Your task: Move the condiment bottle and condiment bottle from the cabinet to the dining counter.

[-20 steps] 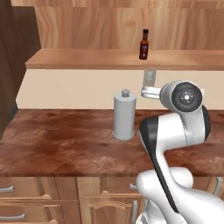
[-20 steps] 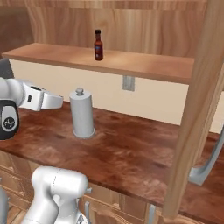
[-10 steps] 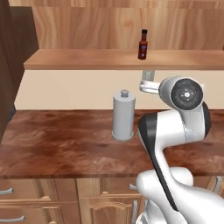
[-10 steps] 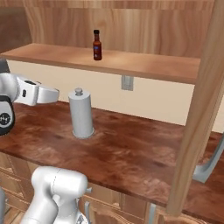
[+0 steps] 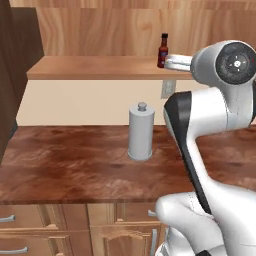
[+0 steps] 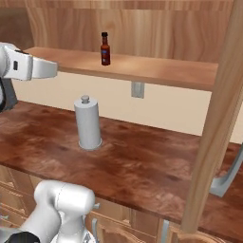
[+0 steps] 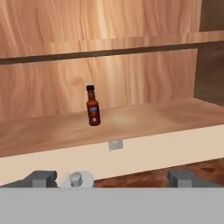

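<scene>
One condiment bottle (image 5: pixel 163 50) (image 6: pixel 105 48) (image 7: pixel 92 112), small and dark brown with a black cap and blue label, stands upright on the wooden shelf of the cabinet (image 5: pixel 90 67) (image 6: pixel 156 69) (image 7: pixel 148 117). In the hand view my gripper (image 7: pixel 112 179) faces the shelf from a distance, with the bottle a little left of centre and well beyond the fingertips (image 7: pixel 42 178). The jaws stand wide apart and hold nothing. My white arm reaches up to about shelf height. The dining counter is out of view.
A grey cylinder holder (image 5: pixel 140 131) (image 6: pixel 88 122) stands on the reddish-brown worktop (image 5: pixel 60 165) (image 6: pixel 142 166) below the shelf. A wall socket (image 5: pixel 167 89) (image 6: pixel 137 89) sits under the shelf. An open cabinet door (image 6: pixel 220 109) with a silver handle (image 6: pixel 228 176) juts out on the right.
The arm has lifted from worktop height to shelf height. The bottle and cylinder have not moved, and the gripper stays open.
</scene>
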